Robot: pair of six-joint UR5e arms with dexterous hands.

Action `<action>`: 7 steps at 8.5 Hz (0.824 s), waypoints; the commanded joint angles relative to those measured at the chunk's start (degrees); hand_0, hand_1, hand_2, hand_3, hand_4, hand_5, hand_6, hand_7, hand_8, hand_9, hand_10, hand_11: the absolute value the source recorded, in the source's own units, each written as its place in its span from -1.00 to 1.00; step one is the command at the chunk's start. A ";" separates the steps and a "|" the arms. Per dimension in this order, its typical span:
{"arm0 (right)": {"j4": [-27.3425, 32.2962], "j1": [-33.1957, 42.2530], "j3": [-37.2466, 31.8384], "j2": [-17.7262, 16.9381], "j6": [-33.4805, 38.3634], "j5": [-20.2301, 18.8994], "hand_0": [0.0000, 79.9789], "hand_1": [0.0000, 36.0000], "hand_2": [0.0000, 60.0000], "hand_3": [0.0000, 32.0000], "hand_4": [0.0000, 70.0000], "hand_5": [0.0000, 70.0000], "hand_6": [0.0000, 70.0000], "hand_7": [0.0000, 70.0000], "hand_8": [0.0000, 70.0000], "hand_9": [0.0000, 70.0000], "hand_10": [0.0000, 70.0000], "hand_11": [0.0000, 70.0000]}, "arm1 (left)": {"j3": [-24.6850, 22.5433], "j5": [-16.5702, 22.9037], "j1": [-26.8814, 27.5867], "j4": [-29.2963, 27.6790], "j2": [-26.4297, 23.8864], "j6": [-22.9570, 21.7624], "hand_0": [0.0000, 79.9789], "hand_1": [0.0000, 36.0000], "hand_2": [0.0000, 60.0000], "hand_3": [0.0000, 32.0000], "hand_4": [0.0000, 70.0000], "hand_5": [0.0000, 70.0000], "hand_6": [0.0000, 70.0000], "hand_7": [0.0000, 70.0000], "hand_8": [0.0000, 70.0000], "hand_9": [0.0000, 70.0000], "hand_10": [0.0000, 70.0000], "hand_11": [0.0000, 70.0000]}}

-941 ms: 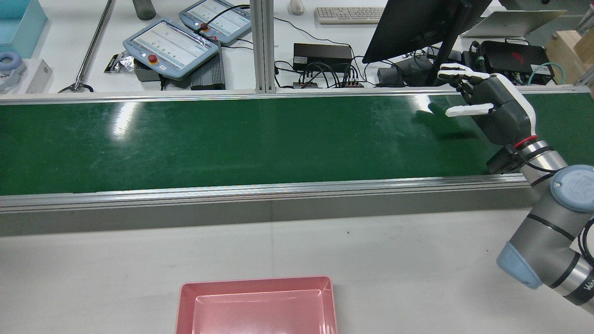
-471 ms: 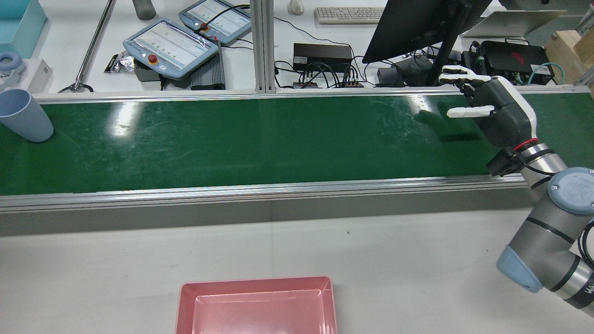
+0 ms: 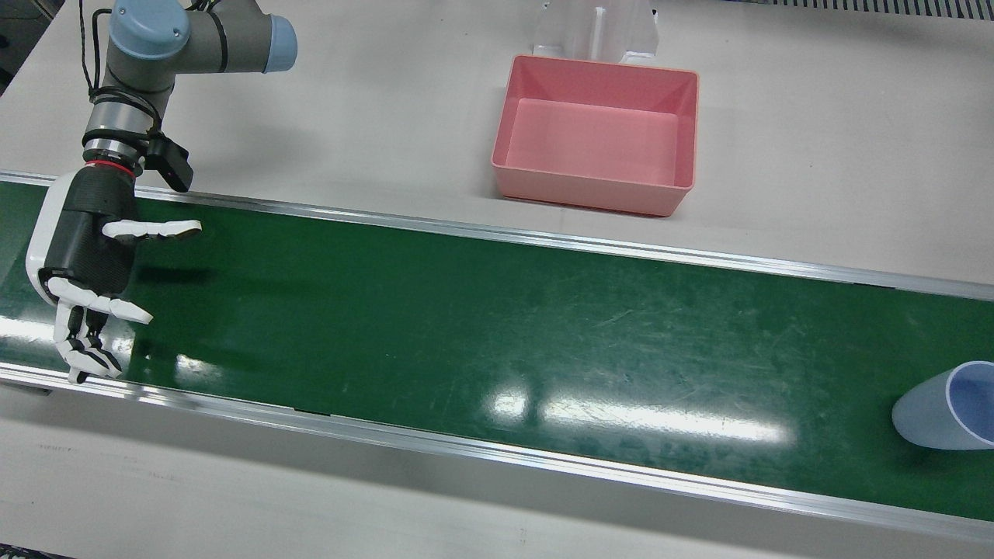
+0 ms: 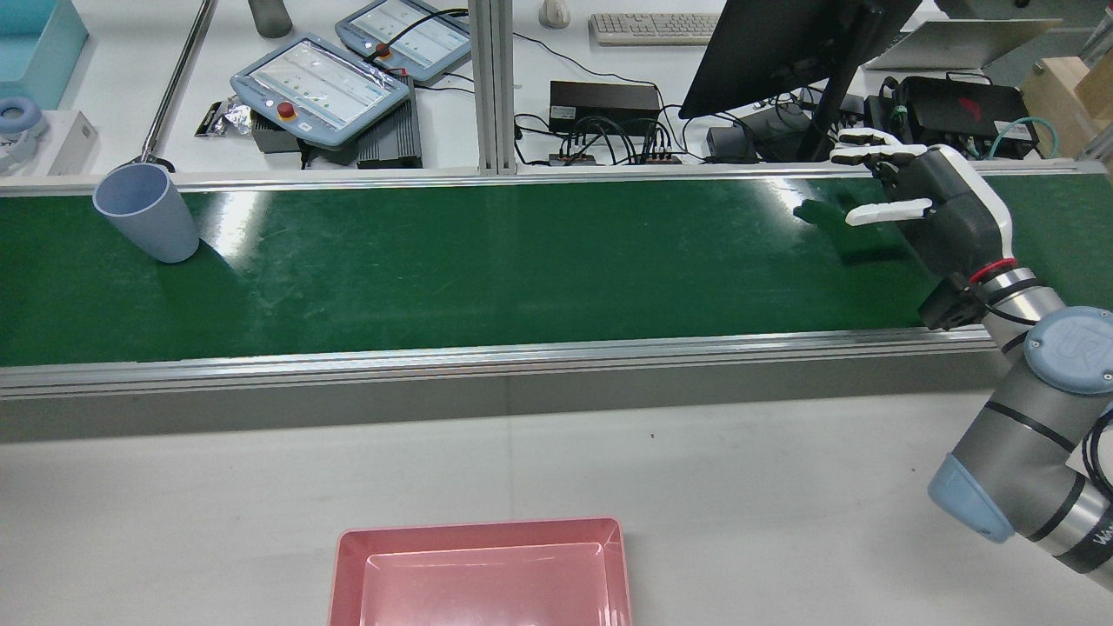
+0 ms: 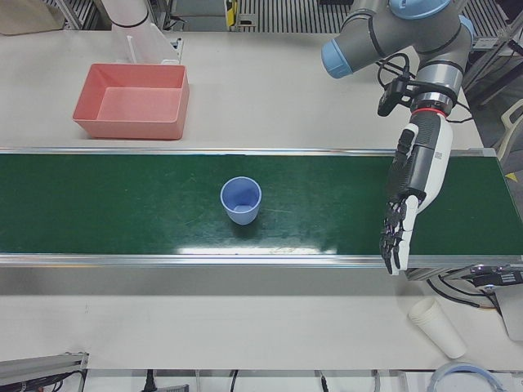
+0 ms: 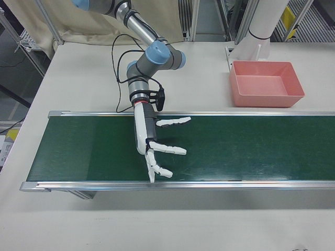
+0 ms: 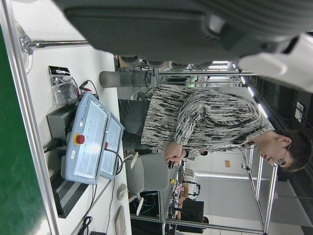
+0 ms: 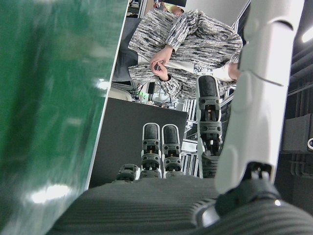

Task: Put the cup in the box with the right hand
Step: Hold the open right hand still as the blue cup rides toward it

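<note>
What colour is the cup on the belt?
Pale blue. The cup shows best in the left-front view.

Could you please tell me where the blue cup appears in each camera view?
Front view: cup at the far right edge, on the belt.
Rear view: far left, near the belt's far rail.
Left-front view: mid-belt, near the picture's centre.
Right-front view: not in it.
Left hand view: not in it.
Right hand view: not in it.
Shared landmark: the green belt.

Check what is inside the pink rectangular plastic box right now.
Nothing: the pink rectangular plastic box shows only its bare floor. The light blue plastic cup stands on the green conveyor belt, far from the open right robot hand. No part of the box floor is covered.
</note>
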 commanded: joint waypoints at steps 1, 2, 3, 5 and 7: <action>-0.13 -0.02 -0.62 0.21 -0.03 0.00 0.46 -0.15 -0.87 -1.00 0.11 -0.81 -0.74 0.00 -0.55 -0.27 -0.92 -0.85 | 0.01 0.00 0.00 0.00 0.00 0.00 -1.00 -1.00 -1.00 -1.00 -1.00 -1.00 -1.00 -1.00 -1.00 -1.00 -1.00 -1.00; -0.13 -0.02 -0.62 0.38 -0.03 0.00 0.44 -0.09 -0.80 -1.00 0.02 -0.81 -0.74 0.01 -0.56 -0.28 -0.90 -0.81 | 0.01 0.00 0.00 0.00 0.00 0.00 -1.00 -1.00 -1.00 -1.00 -1.00 -1.00 -1.00 -1.00 -1.00 -1.00 -1.00 -1.00; -0.13 -0.02 -0.71 0.73 -0.12 0.00 0.44 -0.10 -0.80 -1.00 -0.05 -0.80 -0.73 0.02 -0.56 -0.28 -0.88 -0.78 | 0.01 0.00 0.09 0.00 0.00 0.00 -1.00 -1.00 -1.00 -1.00 -1.00 -1.00 -1.00 -1.00 -1.00 -1.00 -1.00 -1.00; -0.13 -0.10 -2.64 2.13 -0.30 0.00 0.45 -0.10 -0.84 -1.00 0.03 -0.80 -0.73 0.03 -0.55 -0.27 -0.87 -0.77 | 0.01 0.00 0.00 0.00 0.00 0.00 -1.00 -1.00 -1.00 -1.00 -1.00 -1.00 -1.00 -1.00 -1.00 -1.00 -1.00 -1.00; -0.13 -0.28 -3.87 3.97 -0.30 -0.17 0.51 -0.11 -1.00 -1.00 0.04 -0.79 -0.73 0.03 -0.55 -0.27 -0.86 -0.75 | 0.01 0.00 0.09 0.00 0.00 0.00 -1.00 -1.00 -1.00 -1.00 -1.00 -1.00 -1.00 -1.00 -1.00 -1.00 -1.00 -1.00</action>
